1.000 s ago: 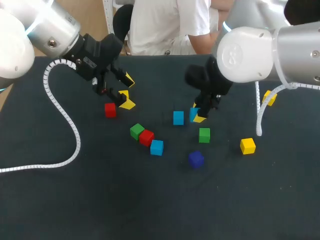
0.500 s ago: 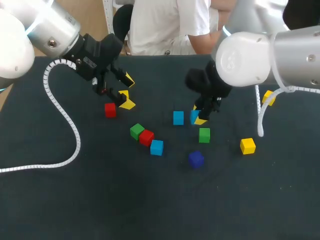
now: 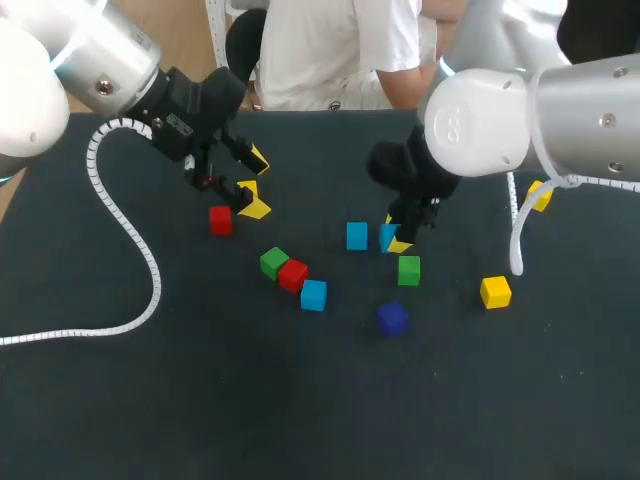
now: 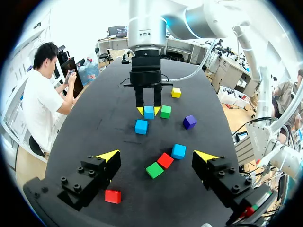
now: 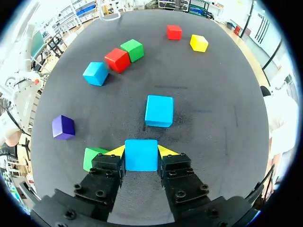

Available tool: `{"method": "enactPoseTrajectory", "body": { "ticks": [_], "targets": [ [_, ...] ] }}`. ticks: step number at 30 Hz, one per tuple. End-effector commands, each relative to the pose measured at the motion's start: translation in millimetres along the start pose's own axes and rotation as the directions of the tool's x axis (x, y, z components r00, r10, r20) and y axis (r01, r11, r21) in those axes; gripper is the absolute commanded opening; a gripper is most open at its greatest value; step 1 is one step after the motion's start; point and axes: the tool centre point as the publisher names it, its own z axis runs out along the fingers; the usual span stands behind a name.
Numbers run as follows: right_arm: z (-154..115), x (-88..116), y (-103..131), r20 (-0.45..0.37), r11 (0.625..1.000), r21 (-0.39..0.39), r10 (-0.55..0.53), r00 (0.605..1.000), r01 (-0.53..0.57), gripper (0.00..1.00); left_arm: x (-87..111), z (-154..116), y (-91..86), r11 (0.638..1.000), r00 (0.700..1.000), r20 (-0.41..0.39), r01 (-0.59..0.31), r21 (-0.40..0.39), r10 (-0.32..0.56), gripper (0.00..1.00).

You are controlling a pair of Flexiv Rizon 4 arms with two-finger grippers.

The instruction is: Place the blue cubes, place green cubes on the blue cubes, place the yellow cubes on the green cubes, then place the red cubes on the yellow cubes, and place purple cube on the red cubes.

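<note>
Over on the left, the left gripper [image 3: 254, 184] hangs above the table [image 3: 200, 400], jaws spread wide, carrying nothing. A lone red cube [image 3: 220, 220] sits just beside it, with a yellow cube [image 5: 199, 43] near that.

Moving in, three cubes lie in a touching row: a green cube [image 3: 273, 263], a second red cube [image 3: 292, 274] and a loose blue cube [image 3: 314, 295].

Now the middle, where the action is. A resting blue cube [image 3: 356, 236] sits on the table, and just beside it the right gripper [image 5: 141, 151] is pinching a held blue cube [image 3: 386, 235] down low. Whether it has touched down, I can't tell.

Near it lie a second green cube [image 3: 408, 270] and the purple cube [image 3: 392, 318]. Further right are a near yellow cube [image 3: 495, 291] and a far yellow cube [image 3: 540, 195].

Score so far: nothing is stacked anywhere. The blue base looks half laid, with one blue waiting in the row. Green, yellow, red and purple are all to come.
</note>
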Motion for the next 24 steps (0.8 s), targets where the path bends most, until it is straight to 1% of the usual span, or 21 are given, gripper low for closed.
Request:
{"method": "enactPoseTrajectory", "body": {
  "ticks": [1, 14, 24],
  "targets": [
    [3.1, -0.8, 0.0, -0.002, 1.0, 0.0, 0.004, 1.0, -0.004, 0.0, -0.4, -0.2, 0.5, 1.0, 1.0, -0.003, 0.001, 0.001, -0.001, 1.0],
    [4.7, -3.8, -7.9, -0.013, 1.0, 0.004, 0.005, 1.0, -0.005, 0.0, -0.4, -0.2, 0.5, 1.0, 1.0, -0.003, 0.001, 0.001, -0.001, 1.0],
    [7.9, -6.2, -7.5, -0.023, 1.0, -0.005, -0.001, 1.0, 0.001, 0.0, -0.4, -0.2, 0.5, 1.0, 1.0, -0.003, 0.001, 0.001, -0.001, 1.0]
  ]
}}
